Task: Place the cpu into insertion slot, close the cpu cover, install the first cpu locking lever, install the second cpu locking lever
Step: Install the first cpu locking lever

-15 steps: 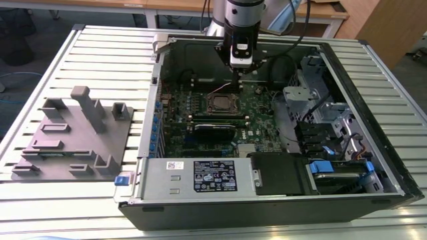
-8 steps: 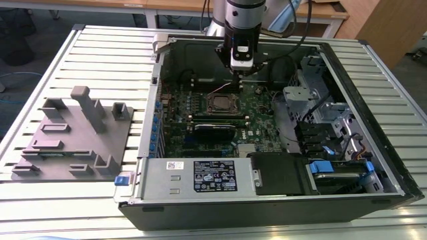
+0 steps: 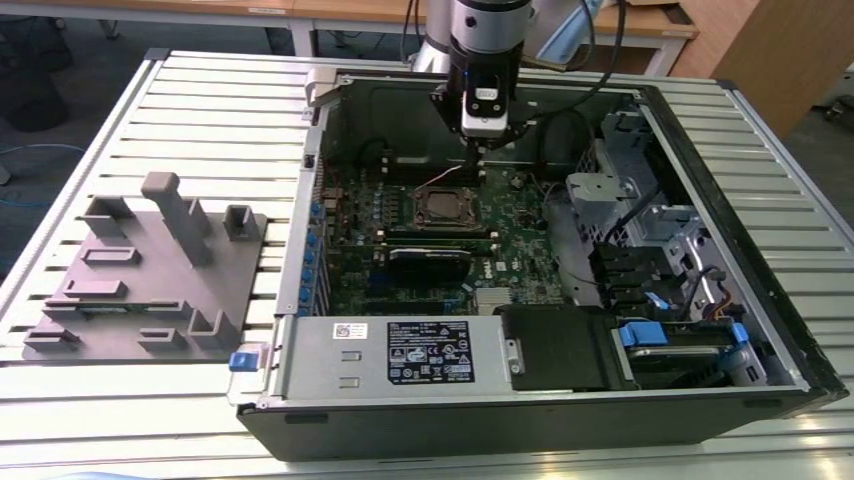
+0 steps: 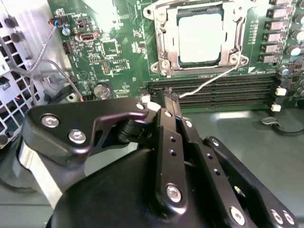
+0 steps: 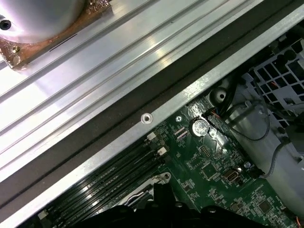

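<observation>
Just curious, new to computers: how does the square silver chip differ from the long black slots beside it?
The cpu is square and pale silver; the memory slots are long, narrow and black. The cpu is a single piece ringed by the cpu cover; the slots run in parallel rows. Both sit on the green motherboard.

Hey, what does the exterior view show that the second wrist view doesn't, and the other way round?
Exterior view's own: the whole open computer case on the slatted table, a grey fixture plate at the exterior view's left, and the labelled power supply. Second wrist view's own: the cpu seated pale face up, with the cpu cover framing it. Shared: the green motherboard, the black memory slots and the claw, poised over the board.
</observation>
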